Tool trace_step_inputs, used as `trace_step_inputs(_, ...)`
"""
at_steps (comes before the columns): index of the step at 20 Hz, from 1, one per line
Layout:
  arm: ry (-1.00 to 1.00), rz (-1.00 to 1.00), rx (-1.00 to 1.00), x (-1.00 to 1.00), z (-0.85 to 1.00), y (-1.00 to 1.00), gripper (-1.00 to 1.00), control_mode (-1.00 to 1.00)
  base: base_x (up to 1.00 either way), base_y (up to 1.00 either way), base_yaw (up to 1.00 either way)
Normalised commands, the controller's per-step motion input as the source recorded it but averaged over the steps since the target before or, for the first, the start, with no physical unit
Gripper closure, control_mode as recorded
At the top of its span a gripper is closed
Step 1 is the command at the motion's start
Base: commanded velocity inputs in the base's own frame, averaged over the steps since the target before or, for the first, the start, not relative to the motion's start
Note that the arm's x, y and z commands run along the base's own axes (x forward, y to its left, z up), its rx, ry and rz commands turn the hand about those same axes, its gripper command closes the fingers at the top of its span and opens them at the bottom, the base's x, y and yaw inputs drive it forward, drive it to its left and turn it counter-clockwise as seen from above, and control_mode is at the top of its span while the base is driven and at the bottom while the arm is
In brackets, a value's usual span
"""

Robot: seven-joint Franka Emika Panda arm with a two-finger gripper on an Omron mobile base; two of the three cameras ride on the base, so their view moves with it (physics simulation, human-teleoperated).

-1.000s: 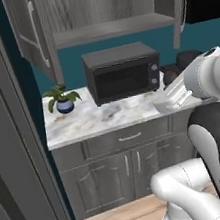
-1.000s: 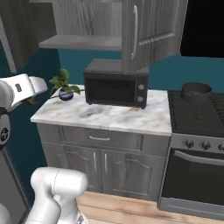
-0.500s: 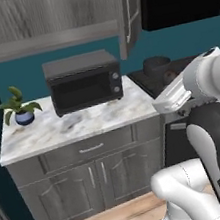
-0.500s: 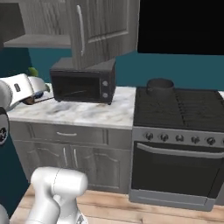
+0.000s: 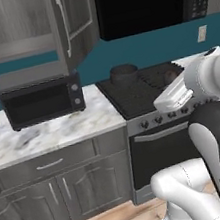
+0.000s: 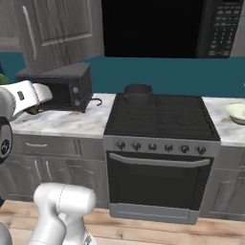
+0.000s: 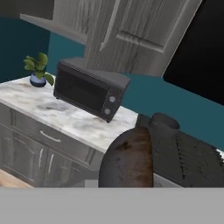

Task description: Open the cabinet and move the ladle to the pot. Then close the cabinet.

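A dark, rust-brown ladle fills the bottom middle of the hand view, its rounded bowl hanging in the air close to the camera and covering my gripper's fingertips, which are shut on it. The pot, short and dark grey, stands on the stove's back left burner, beyond the ladle. The cabinet hangs above the counter with its woodgrain door swung open and its silver bar handle facing out.
A black microwave sits on the marble counter left of the stove. A potted plant stands at the counter's far left. A pale bowl rests right of the stove.
The whole picture has slid left as the base drove right, bringing the stove and pot into the middle of both base views. The arm's pose looks the same.
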Motion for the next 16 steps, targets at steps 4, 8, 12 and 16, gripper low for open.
trace_step_inputs(4,0.00,0.00,0.00,0.00,0.00,0.00,1.00,1.00,0.38,-0.60,-0.08)
trace_step_inputs(8,0.00,0.00,0.00,0.00,0.00,0.00,1.00,1.00,0.56,-0.36,-0.12)
trace_step_inputs(12,0.00,0.00,0.00,0.00,0.00,0.00,1.00,1.00,0.65,-0.36,-0.14)
trace_step_inputs(16,0.00,0.00,0.00,0.00,0.00,0.00,1.00,1.00,0.68,-0.32,-0.12)
